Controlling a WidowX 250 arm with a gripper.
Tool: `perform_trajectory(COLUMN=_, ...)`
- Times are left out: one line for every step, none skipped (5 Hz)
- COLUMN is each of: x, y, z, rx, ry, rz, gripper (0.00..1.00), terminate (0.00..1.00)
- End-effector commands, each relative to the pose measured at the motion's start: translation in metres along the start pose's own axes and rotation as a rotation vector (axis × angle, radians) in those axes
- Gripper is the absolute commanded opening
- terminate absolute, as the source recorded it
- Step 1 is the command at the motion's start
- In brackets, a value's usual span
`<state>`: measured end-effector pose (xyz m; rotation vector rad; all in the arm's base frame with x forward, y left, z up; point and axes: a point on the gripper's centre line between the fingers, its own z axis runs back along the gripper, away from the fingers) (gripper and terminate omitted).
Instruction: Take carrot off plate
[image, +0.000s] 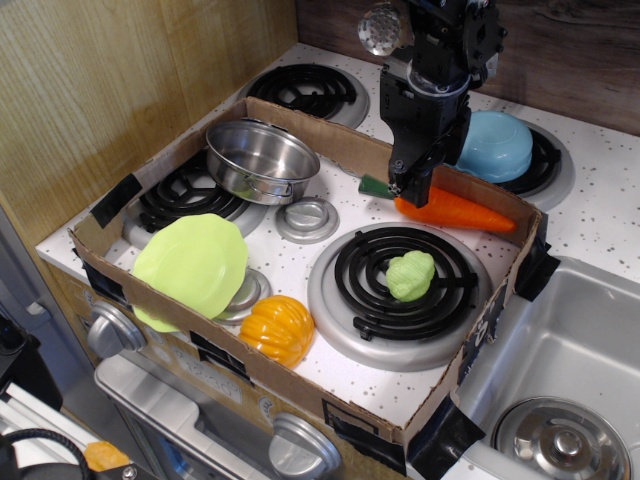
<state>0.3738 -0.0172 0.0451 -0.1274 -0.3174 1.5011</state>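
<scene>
The orange carrot (458, 211) lies low at the back right of the cardboard box, by its back wall, with the green stem end (374, 186) pointing left. My gripper (411, 186) comes down from above and its fingers are closed around the carrot just behind the stem. The lime plate (190, 262) sits empty at the box's front left, tilted against the cardboard wall, far from the carrot.
A steel pot (262, 160) stands at the back left on a burner. A green lettuce toy (411, 274) sits on the large burner, an orange pumpkin (278, 328) at the front. A light blue bowl (497, 145) is behind the box wall (480, 205). A sink (575, 330) lies to the right.
</scene>
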Motion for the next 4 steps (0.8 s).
perform_trajectory(x=0.007, y=-0.032, z=0.030, rx=-0.037, ry=-0.026, rz=-0.054, gripper=1.00, terminate=0.00)
perform_trajectory(x=0.007, y=-0.035, z=0.048, rx=-0.028, ry=-0.054, rz=-0.082, gripper=1.00, terminate=0.00)
perform_trajectory(x=0.007, y=-0.030, z=0.069, rx=0.003, ry=-0.053, rz=-0.121, gripper=1.00, terminate=0.00)
perform_trajectory(x=0.006, y=-0.029, z=0.091, rx=0.056, ry=0.035, rz=-0.198, gripper=1.00, terminate=1.00)
